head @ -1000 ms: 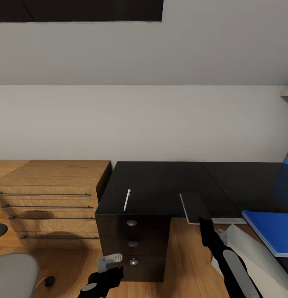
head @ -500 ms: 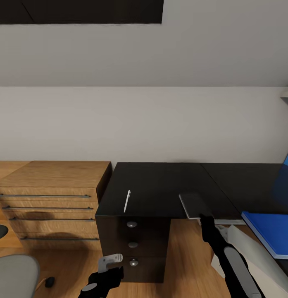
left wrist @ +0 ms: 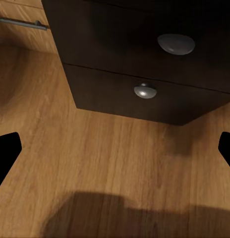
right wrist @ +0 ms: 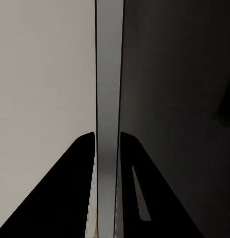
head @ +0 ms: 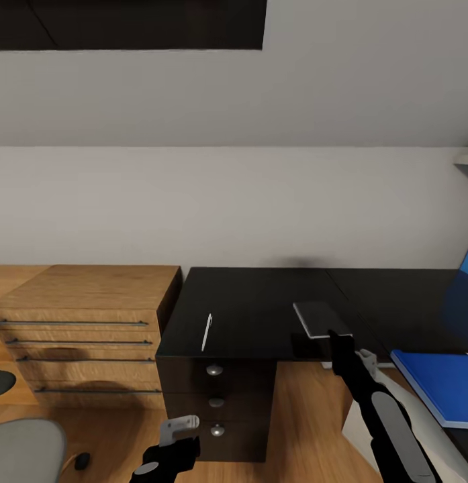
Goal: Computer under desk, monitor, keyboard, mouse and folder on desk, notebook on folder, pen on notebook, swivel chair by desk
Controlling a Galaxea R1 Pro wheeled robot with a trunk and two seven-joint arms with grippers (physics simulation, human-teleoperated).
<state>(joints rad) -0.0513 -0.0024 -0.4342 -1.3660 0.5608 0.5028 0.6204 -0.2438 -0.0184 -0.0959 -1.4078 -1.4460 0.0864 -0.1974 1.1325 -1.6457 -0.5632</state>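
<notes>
Grey notebook [head: 319, 318] in right gripper [head: 338, 337]

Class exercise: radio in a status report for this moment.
Right gripper shut on notebook, above desk. Left gripper open, low. Pen on desk; folder unobstructed.

Readable text: none was found.
Labels, brands, numbers, signs: none could be read on any surface.

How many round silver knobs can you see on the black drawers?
3, stacked one above another down the drawer front in the head view: top knob, middle knob, bottom knob. More could be hidden elsewhere under the desk.
</notes>
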